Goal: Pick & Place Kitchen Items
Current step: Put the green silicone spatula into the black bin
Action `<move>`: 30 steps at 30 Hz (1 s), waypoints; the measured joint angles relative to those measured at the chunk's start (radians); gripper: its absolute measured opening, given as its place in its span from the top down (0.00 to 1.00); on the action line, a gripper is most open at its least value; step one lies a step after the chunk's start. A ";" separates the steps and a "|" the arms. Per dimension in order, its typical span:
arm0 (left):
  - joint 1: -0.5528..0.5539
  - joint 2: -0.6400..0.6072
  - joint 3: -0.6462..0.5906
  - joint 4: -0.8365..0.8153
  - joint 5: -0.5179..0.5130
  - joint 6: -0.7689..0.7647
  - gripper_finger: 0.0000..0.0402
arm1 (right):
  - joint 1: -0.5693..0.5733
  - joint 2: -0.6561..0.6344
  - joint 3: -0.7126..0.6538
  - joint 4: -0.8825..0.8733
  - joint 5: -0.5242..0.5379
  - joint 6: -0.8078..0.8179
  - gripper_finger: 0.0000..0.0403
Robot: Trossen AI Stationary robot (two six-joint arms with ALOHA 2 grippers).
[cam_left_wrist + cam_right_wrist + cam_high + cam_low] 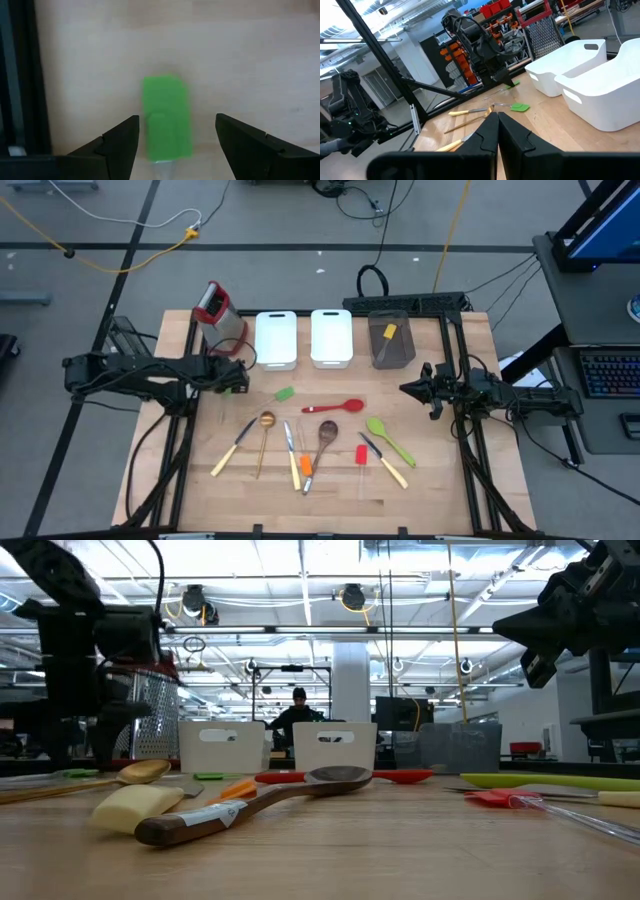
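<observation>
The left gripper [240, 377] hangs over the table's left side, beside the box grater [219, 313]. Its fingers [117, 145] are spread wide and hold nothing; a green spatula head [166, 118] lies on the wood between them in the left wrist view. The right gripper [408, 389] hangs over the right side, its fingers [487, 132] pressed together and empty.

Along the far edge stand three trays: two white trays [275, 339] side by side and a grey tray [391, 342] holding one yellow-headed utensil [387, 337].

On the open table [440, 480] between the arms lie the utensils:
- two green spatulas [284, 394], nearest the left gripper;
- one red spoon [335, 407];
- one green spoon [388, 438];
- one gold spoon [264, 438];
- one wooden spoon [324, 440];
- one red spatula [361, 456];
- one orange utensil [305, 466];
- cream-handled knives [228, 453], count uncertain where the handles cross.

No object stands between either gripper and the utensils.
</observation>
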 joint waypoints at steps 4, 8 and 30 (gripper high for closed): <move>-0.001 -0.005 -0.041 -0.006 0.028 -0.032 0.33 | 0.000 0.000 0.000 0.000 0.000 0.004 1.00; -0.001 -0.004 -0.043 0.000 0.030 -0.038 0.33 | 0.000 0.000 0.000 0.001 0.000 0.007 1.00; -0.003 -0.001 -0.032 0.002 0.003 -0.026 0.43 | 0.000 0.000 0.000 0.000 0.000 0.027 1.00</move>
